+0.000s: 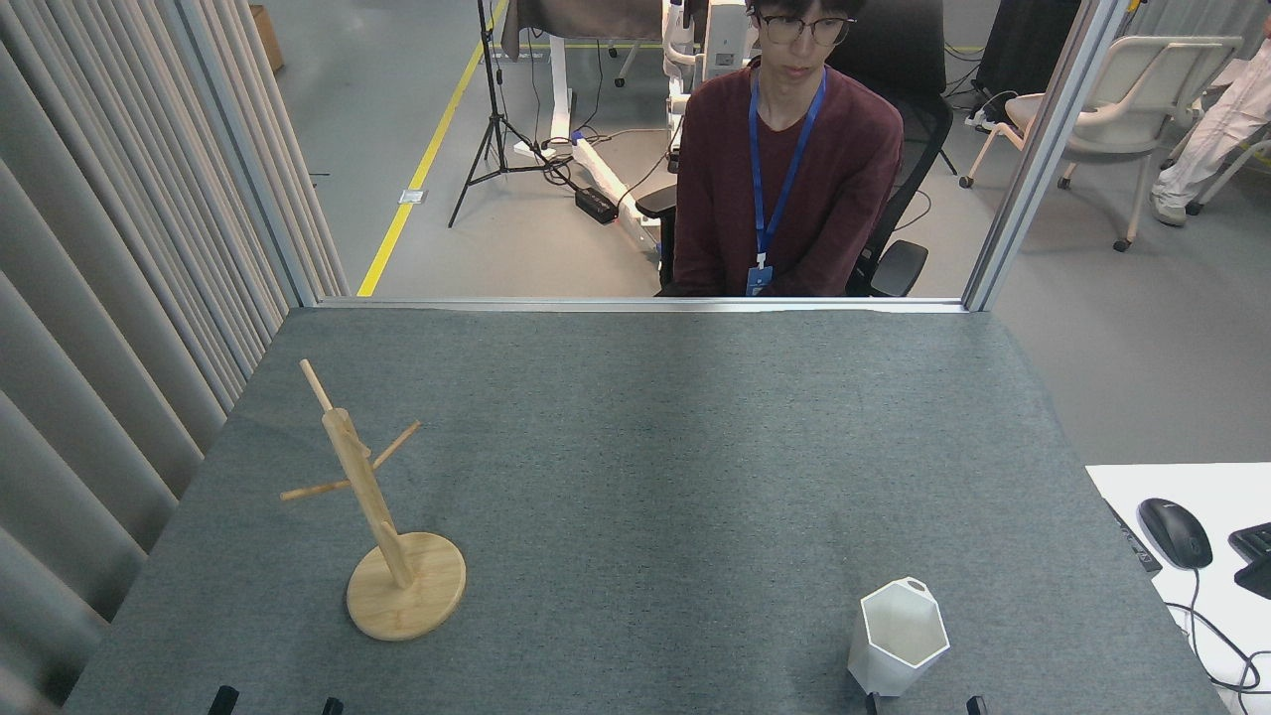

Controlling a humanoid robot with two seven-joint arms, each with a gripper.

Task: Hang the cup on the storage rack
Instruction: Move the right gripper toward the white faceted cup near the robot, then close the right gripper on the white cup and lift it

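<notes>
Grey felt table (635, 477) in the head view, carrying both task things. Left pincer (276, 703) only two dark tips at the bottom edge, spread apart with a clear gap. Right pincer (921, 703) likewise two tips, standing apart. White faceted cup (897, 636) upright just beyond the right pincer, between its tips. Wooden storage rack (382, 536) standing beyond the left pincer, slightly to its right. Person (789, 169) seated past the far edge.

Lab: tripod (494, 119), floor tape (427, 159), office chairs (1122, 109).
</notes>
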